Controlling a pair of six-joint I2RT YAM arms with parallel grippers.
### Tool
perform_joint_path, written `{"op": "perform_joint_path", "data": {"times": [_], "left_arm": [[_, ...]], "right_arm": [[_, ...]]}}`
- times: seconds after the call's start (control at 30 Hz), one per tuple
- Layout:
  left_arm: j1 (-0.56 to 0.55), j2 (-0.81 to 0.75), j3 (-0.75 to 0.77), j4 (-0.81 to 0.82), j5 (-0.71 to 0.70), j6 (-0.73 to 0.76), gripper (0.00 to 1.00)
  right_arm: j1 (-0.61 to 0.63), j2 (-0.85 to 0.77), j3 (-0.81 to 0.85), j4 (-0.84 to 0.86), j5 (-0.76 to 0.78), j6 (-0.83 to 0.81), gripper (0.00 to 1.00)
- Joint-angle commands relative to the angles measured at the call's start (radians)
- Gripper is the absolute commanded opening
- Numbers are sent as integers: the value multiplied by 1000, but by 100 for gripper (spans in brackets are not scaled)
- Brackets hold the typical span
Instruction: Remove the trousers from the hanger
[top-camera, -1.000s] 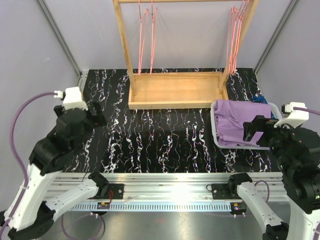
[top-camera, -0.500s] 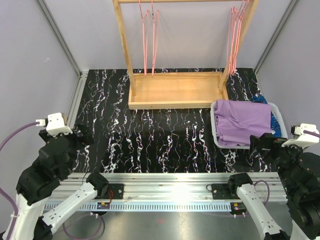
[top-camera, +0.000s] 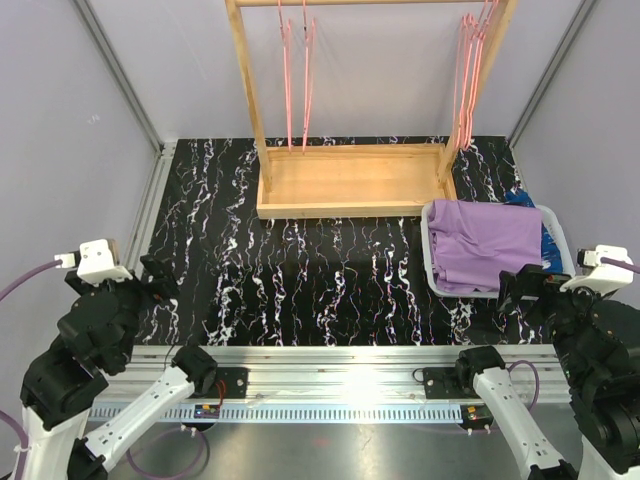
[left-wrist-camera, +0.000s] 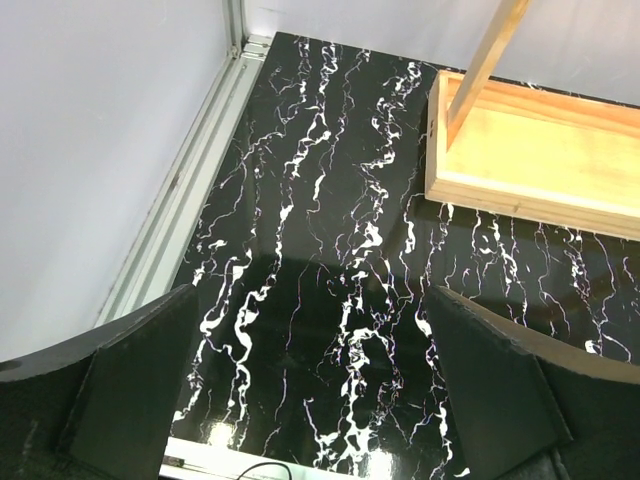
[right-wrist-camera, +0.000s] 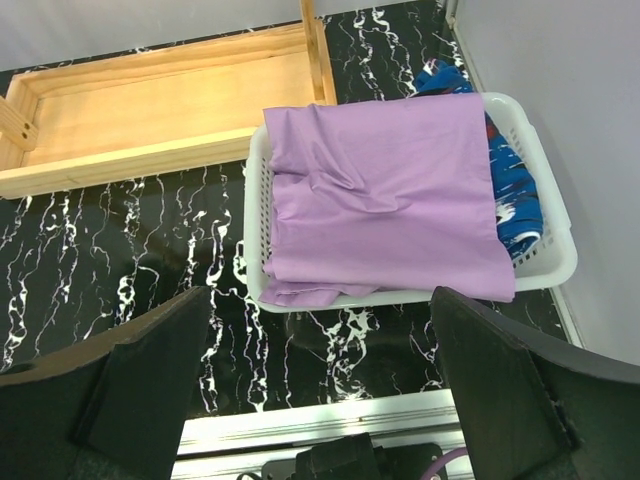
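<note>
— Two claws, both raised high at the near edge of the desk. What does the left one show?

— The left claw (left-wrist-camera: 315, 395) is released. Its fingers (left-wrist-camera: 130, 400) are spread wide with nothing between them, and it sits above the black, white-veined desk (left-wrist-camera: 330, 250), close to the left edge.

— And moving along from there?

— At the back, in the middle, stands the wooden rack (top-camera: 350, 185), a tray-like base with upright posts. Thin pink hangers (top-camera: 297, 80) hang from its top bar near the left post. More are bunched by the right post.

— Where are the trousers?

— In the white basket (right-wrist-camera: 254, 240), which sits on the desk just right of the rack's base. The lilac trousers (right-wrist-camera: 385, 195) lie spread on top, covering most of the basket and reaching its near rim. The dark blue trousers (right-wrist-camera: 512, 190) lie beneath them, showing along the right side and at the far corner.

— And the right claw?

— The right claw (right-wrist-camera: 320, 390) is released too, fingers wide apart and gripping nothing. It hovers at the near side of the basket, apart from the cloth.
</note>
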Motion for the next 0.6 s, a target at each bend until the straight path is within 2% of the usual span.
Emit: {"op": "perform_joint_path", "data": {"times": [0.0, 0.1, 0.43, 0.57], "left_arm": [[2, -17, -34, 78, 64, 34, 99], [0, -56, -80, 142, 140, 69, 99], [2, -84, -120, 141, 145, 54, 99], [2, -122, -181, 182, 213, 79, 99]], "right_arm": [[7, 13, -17, 69, -36, 12, 100], [6, 15, -42, 89, -82, 6, 99], [7, 21, -62, 87, -90, -6, 99], [7, 4, -75, 93, -90, -3, 100]]}}
